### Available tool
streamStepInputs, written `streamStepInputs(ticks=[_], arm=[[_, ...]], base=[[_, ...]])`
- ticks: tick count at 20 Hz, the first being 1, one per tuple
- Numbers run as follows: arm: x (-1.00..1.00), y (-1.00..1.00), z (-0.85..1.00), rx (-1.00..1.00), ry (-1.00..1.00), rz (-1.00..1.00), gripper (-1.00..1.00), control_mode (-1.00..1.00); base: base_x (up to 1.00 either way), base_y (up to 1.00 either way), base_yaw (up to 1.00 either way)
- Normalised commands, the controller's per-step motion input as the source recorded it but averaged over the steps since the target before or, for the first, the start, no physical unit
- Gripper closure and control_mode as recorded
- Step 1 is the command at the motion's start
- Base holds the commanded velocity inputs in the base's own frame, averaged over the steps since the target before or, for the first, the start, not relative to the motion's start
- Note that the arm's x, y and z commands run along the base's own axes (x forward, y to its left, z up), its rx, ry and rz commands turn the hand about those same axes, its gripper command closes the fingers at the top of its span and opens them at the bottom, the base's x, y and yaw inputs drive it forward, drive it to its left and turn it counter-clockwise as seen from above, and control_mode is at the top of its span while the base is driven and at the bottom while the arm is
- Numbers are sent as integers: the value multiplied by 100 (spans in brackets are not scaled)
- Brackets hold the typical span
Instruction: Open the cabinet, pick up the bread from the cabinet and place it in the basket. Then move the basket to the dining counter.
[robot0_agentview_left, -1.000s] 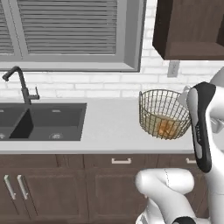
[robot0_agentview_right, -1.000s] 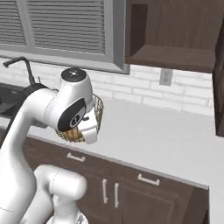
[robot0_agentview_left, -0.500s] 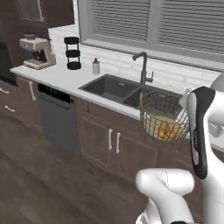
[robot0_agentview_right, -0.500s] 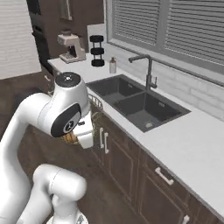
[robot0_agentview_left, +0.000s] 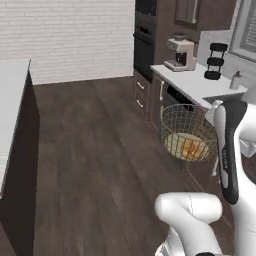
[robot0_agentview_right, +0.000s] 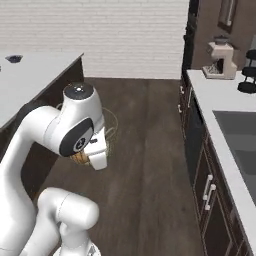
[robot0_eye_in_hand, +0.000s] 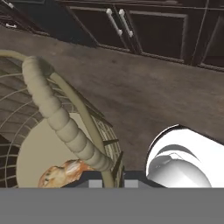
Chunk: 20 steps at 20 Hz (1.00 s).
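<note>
The tool (robot0_eye_in_hand: 107, 180) is pinched narrow on the rim of the basket (robot0_agentview_left: 186, 131); in the hand view its two dark tips sit either side of the smooth rim wire, at the near edge. The basket hangs from that one-sided grip, in the air above the wooden floor, just in front of the forearm and beside the kitchen surface (robot0_agentview_left: 196, 82) with the coffee machine (robot0_agentview_left: 179, 52). The bread (robot0_eye_in_hand: 62, 173) lies on the basket's beige base, close under the gripped side.

The step in hand looks like the carry to the dining surface (robot0_agentview_right: 31, 80), whose white top lies on the far side of the floor, well apart from the basket.

To do it well, the wrist should hold level: an edge grip lets the basket swing or tip, and a tilt could roll the bread towards the open rim. Turn smoothly, keep the basket high enough to pass the surface's edge, and lower it until the base rests flat before the grip is let go.
</note>
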Motion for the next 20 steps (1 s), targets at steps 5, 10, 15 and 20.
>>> streamStepInputs(ticks=[5,10,15,20], arm=[[0,0,0,0,0,0,100,100],[0,0,0,0,0,0,100,100],[0,0,0,0,0,0,100,100],[0,0,0,0,0,0,100,100]], base=[[0,31,96],[-1,100,29],[4,100,0],[2,100,0]])
